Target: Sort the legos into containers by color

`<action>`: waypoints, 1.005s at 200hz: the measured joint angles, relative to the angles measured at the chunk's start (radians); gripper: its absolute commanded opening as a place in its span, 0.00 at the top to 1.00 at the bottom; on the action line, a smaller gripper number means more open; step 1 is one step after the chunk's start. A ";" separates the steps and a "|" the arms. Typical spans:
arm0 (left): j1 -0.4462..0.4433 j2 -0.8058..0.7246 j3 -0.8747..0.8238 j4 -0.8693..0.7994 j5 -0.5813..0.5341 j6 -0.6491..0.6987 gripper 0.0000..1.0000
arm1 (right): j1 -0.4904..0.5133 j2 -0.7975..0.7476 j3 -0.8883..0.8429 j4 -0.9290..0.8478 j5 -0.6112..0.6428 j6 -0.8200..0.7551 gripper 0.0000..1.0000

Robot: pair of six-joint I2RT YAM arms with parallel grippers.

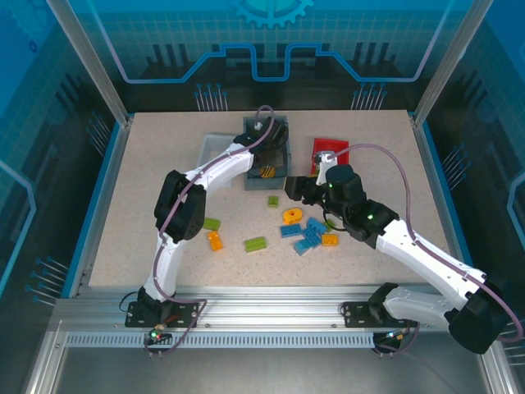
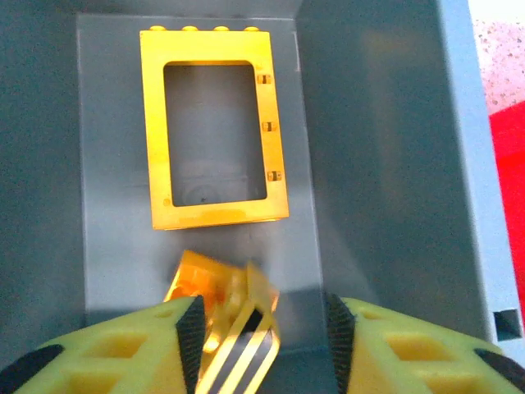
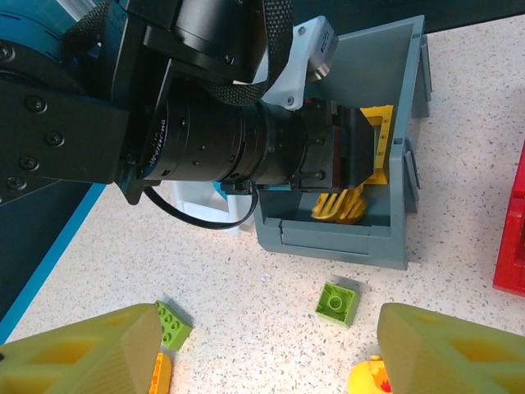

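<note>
My left gripper (image 2: 264,328) hangs inside the dark grey bin (image 2: 385,148), its jaws open. A yellow slatted piece (image 2: 234,316) lies loose between them, leaning by the left pad with a gap on the right. A yellow frame (image 2: 213,135) lies flat on the bin floor. My right gripper (image 3: 271,345) hovers open over the table, with nothing in it. A lime green brick (image 3: 337,302) lies studs-down ahead of it, and the round yellow piece (image 3: 373,379) sits by its right finger. Blue bricks (image 1: 305,234) and green ones (image 1: 255,244) lie scattered mid-table.
The white bin (image 1: 215,148) stands left of the grey bin (image 1: 279,135), the red bin (image 1: 330,153) to its right. The left arm (image 3: 189,123) reaches across in front of the right wrist camera. A green brick (image 3: 172,324) and an orange brick (image 3: 160,373) lie by the right gripper's left finger.
</note>
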 measured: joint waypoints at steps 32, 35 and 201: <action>0.002 -0.039 -0.031 0.000 0.000 -0.005 0.47 | 0.000 -0.003 0.000 -0.019 -0.001 0.000 0.29; 0.002 -0.047 -0.037 0.000 0.000 -0.005 0.47 | 0.000 -0.004 0.000 -0.020 0.000 0.000 0.29; -0.045 -1.312 -0.941 -0.024 -0.084 -0.210 0.38 | 0.365 0.592 0.365 -0.300 0.023 -0.170 0.23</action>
